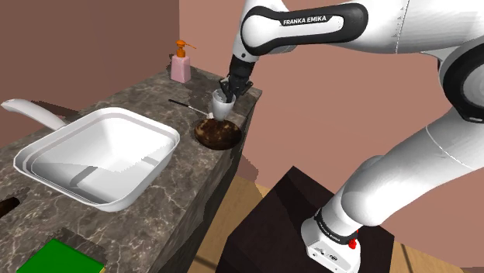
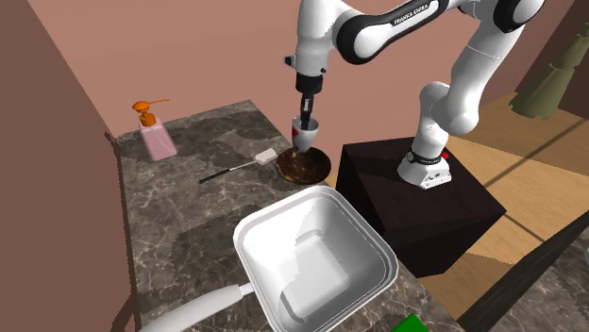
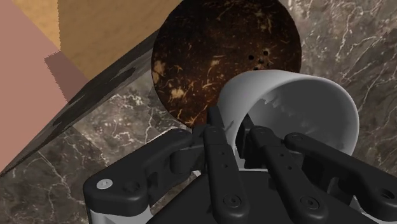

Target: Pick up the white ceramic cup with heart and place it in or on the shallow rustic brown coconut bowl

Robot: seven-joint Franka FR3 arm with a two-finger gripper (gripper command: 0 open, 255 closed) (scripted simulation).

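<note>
The white cup (image 1: 223, 106) (image 2: 305, 134) (image 3: 299, 105) hangs upright in my gripper (image 1: 227, 93) (image 2: 307, 115) (image 3: 238, 130), which is shut on its rim with one finger inside and one outside. A small red mark shows on the cup's side in the second exterior view. The dark brown coconut bowl (image 1: 219, 135) (image 2: 302, 169) (image 3: 216, 51) lies on the marble counter right beneath and beside the cup, near the counter's edge. The cup sits over the bowl's rim; I cannot tell whether they touch.
A large white pan with a long handle takes up the counter's middle. A pink soap dispenser (image 1: 181, 66) (image 2: 156, 140) stands by the wall. A thin spatula (image 1: 186, 105) (image 2: 236, 168) lies near the bowl. A green block (image 1: 58, 260) rests at the counter's near end.
</note>
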